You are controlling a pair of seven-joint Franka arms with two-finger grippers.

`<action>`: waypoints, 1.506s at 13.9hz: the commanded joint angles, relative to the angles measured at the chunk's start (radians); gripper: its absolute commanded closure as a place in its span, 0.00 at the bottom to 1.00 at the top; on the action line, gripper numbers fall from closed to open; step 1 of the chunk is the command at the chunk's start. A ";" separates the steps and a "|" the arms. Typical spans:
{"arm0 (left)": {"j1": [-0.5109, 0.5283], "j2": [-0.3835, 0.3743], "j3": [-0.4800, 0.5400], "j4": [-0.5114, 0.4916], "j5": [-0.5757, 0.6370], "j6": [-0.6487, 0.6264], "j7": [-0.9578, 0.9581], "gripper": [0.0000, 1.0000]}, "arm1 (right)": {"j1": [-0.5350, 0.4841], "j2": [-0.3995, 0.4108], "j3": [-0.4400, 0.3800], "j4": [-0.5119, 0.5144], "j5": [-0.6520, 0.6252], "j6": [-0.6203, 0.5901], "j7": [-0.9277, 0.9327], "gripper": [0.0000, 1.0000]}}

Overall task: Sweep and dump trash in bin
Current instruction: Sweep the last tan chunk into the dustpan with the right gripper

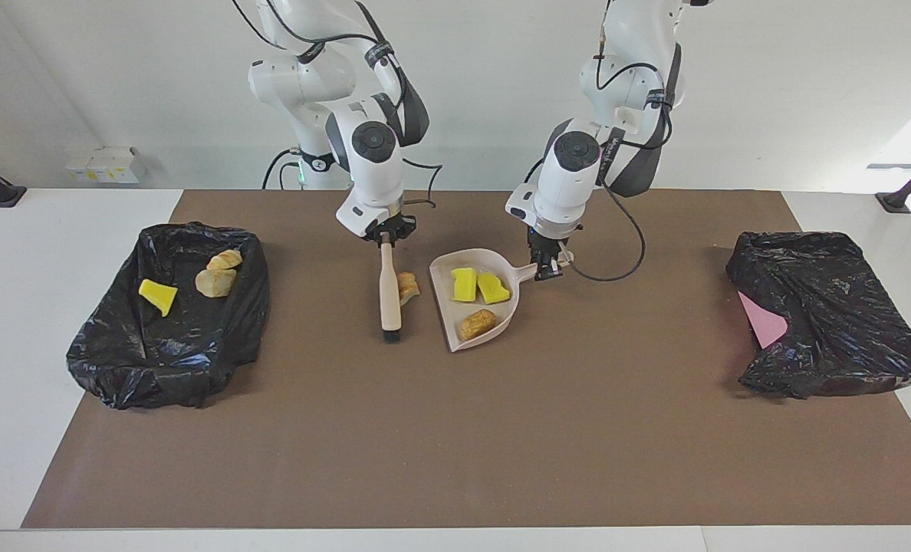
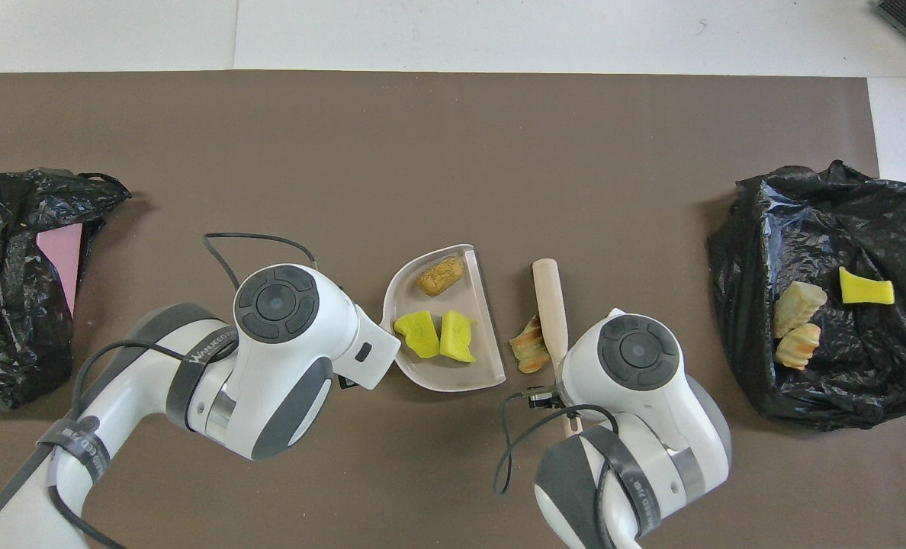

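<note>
My right gripper (image 1: 387, 236) is shut on the handle of a beige brush (image 1: 389, 291), whose dark bristles touch the mat. One tan lump of trash (image 1: 407, 286) lies on the mat between the brush and the beige dustpan (image 1: 444, 295). My left gripper (image 1: 547, 268) is shut on the dustpan's handle. In the pan lie two yellow chunks (image 1: 464, 284) and a tan lump (image 1: 476, 324). The black-bagged bin (image 1: 187, 360) at the right arm's end holds a yellow chunk (image 1: 157, 295) and two tan lumps (image 1: 216, 282). In the overhead view the wrists hide both grippers.
A second black bag (image 1: 831, 322) with a pink sheet (image 1: 764, 322) in it sits at the left arm's end. The brown mat (image 1: 455, 445) covers the table's middle. White boxes (image 1: 103, 165) stand beside the right arm's base.
</note>
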 commanded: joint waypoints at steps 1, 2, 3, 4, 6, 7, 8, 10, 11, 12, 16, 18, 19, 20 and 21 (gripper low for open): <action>-0.017 -0.024 0.015 -0.026 -0.014 0.021 -0.007 1.00 | 0.043 0.007 0.000 0.018 0.049 0.009 -0.033 1.00; -0.017 -0.024 0.015 -0.026 -0.016 0.021 -0.007 1.00 | 0.048 0.003 0.002 0.018 0.049 0.006 -0.034 1.00; -0.017 -0.024 0.015 -0.027 -0.016 0.019 -0.009 1.00 | 0.061 0.004 0.003 0.018 0.061 0.005 -0.034 1.00; -0.017 -0.024 0.015 -0.026 -0.016 0.015 -0.017 1.00 | 0.087 0.004 0.003 0.018 0.105 0.011 -0.031 1.00; -0.015 -0.026 0.015 -0.027 -0.016 0.012 -0.020 1.00 | 0.115 0.001 0.005 0.018 0.138 0.014 -0.022 1.00; -0.015 -0.026 0.015 -0.027 -0.016 0.012 -0.020 1.00 | 0.138 0.000 0.005 0.020 0.143 0.014 -0.020 1.00; -0.015 -0.026 0.015 -0.027 -0.016 0.012 -0.020 1.00 | 0.158 0.000 0.005 0.032 0.162 0.014 -0.007 1.00; -0.017 -0.026 0.015 -0.027 -0.016 0.012 -0.020 1.00 | 0.196 0.023 0.005 0.108 0.178 -0.007 0.082 1.00; -0.017 -0.026 0.015 -0.027 -0.016 0.012 -0.020 1.00 | 0.198 0.032 0.005 0.136 0.176 -0.009 0.116 1.00; -0.015 -0.026 0.015 -0.027 -0.014 0.012 -0.020 1.00 | 0.198 0.030 0.005 0.161 0.178 -0.023 0.127 1.00; -0.015 -0.027 0.015 -0.034 -0.016 0.013 -0.020 1.00 | 0.187 0.024 0.002 0.286 0.175 -0.171 0.176 1.00; -0.014 -0.027 0.015 -0.034 -0.016 0.013 -0.020 1.00 | 0.186 0.017 -0.001 0.294 0.155 -0.211 0.208 1.00; -0.014 -0.027 0.015 -0.034 -0.014 0.015 -0.020 1.00 | 0.181 0.016 -0.004 0.293 0.149 -0.218 0.205 1.00; -0.014 -0.027 0.015 -0.035 -0.014 0.015 -0.020 1.00 | 0.173 0.016 -0.004 0.284 0.149 -0.216 0.197 1.00; -0.014 -0.029 0.015 -0.034 -0.016 0.015 -0.020 1.00 | 0.166 0.012 -0.003 0.273 0.149 -0.213 0.196 1.00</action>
